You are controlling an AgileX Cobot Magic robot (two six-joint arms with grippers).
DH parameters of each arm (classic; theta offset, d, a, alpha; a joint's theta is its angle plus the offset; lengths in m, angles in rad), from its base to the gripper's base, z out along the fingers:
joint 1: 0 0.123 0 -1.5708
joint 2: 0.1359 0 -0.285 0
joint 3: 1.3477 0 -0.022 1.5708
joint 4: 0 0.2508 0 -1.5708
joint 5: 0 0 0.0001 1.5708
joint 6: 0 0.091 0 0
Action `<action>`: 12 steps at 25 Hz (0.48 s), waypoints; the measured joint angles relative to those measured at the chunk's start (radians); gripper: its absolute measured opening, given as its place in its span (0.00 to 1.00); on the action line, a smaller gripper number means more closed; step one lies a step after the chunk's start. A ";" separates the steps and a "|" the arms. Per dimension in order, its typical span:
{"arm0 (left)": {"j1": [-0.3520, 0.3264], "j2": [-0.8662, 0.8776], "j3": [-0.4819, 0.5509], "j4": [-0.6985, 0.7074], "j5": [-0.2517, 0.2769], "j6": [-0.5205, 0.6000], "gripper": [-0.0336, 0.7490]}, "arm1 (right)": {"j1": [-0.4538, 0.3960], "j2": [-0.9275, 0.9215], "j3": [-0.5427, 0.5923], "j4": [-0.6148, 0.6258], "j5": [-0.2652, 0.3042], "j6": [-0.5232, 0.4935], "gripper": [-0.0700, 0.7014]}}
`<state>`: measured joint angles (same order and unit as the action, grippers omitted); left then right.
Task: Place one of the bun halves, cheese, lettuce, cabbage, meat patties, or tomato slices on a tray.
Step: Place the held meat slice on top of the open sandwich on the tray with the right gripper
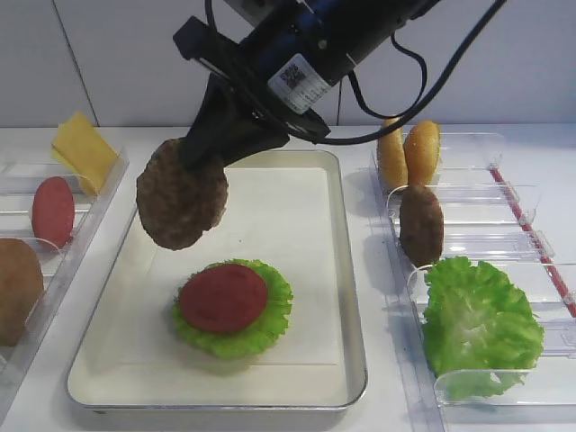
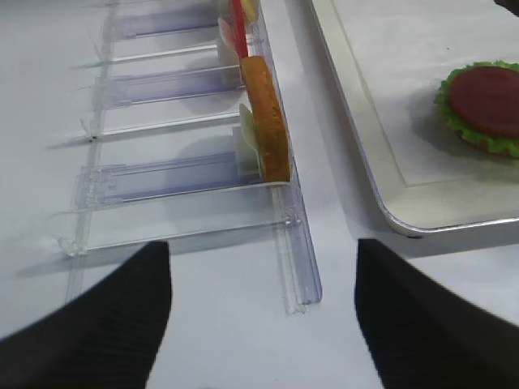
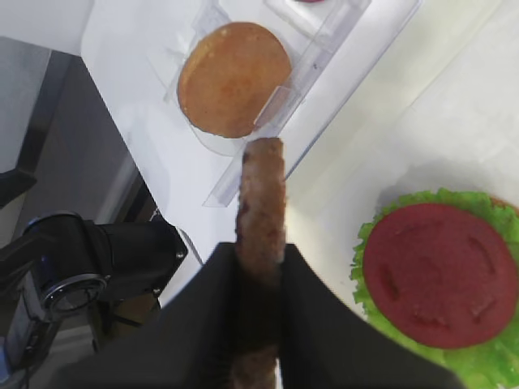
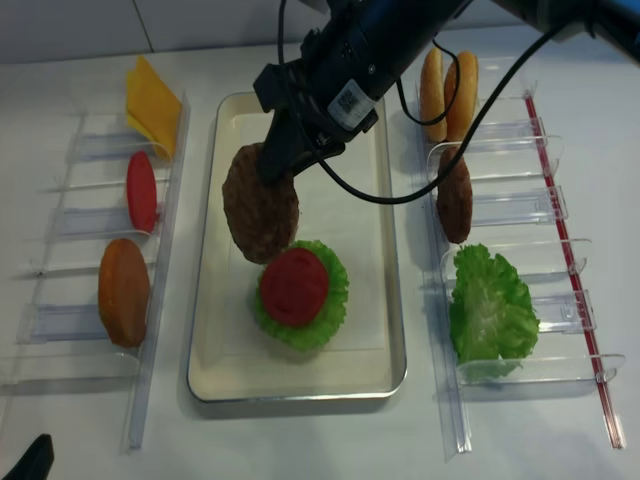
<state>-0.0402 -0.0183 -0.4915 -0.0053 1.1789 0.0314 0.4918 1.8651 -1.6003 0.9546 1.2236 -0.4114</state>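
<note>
My right gripper is shut on a dark-brown meat patty, which hangs on edge above the left part of the cream tray. In the right wrist view the patty stands pinched between the two black fingers. On the tray's liner, below and to the right of the patty, a red tomato slice lies on a lettuce leaf. My left gripper stands open over bare table near the tray's front-left corner, with nothing between its fingers.
The clear holder on the right carries two bun halves, a second patty and lettuce. The left holder carries cheese, a tomato slice and a bun half.
</note>
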 joint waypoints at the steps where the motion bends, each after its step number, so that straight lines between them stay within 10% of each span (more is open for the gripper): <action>1: 0.000 0.000 0.000 0.000 0.000 0.000 0.60 | 0.000 0.000 0.005 0.005 -0.002 -0.004 0.27; 12: 0.000 0.000 0.000 0.000 0.000 0.000 0.60 | -0.028 0.000 0.333 0.414 -0.025 -0.297 0.27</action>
<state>-0.0402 -0.0183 -0.4915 -0.0053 1.1789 0.0314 0.4636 1.8651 -1.2668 1.3683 1.1984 -0.7082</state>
